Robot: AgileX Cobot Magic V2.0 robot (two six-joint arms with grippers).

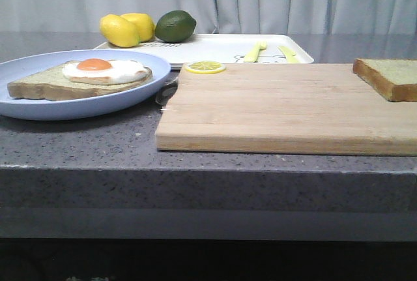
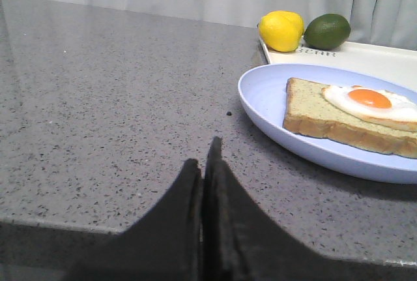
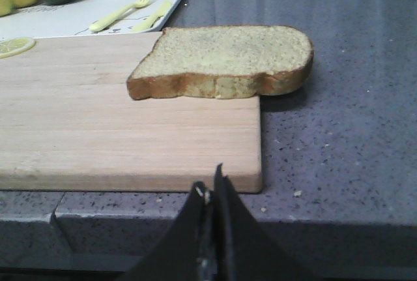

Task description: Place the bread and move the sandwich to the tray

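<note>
The bread (image 1: 389, 77) lies on the far right corner of the wooden cutting board (image 1: 273, 108), partly overhanging it; it also shows in the right wrist view (image 3: 225, 60). The sandwich, bread with a fried egg (image 1: 98, 74) on a round pale-blue plate (image 1: 39, 108), sits at the left; it also shows in the left wrist view (image 2: 355, 113). The white tray (image 1: 221, 49) stands behind the board. My left gripper (image 2: 203, 157) is shut and empty, near the table's front edge left of the plate. My right gripper (image 3: 210, 183) is shut and empty, in front of the board's corner.
Two lemons (image 1: 127, 29) and an avocado (image 1: 175, 25) rest on the tray's left end. A yellow fork (image 1: 255, 51) and knife (image 1: 287, 53) lie in the tray. A lemon slice (image 1: 205, 67) sits on the board's back left corner.
</note>
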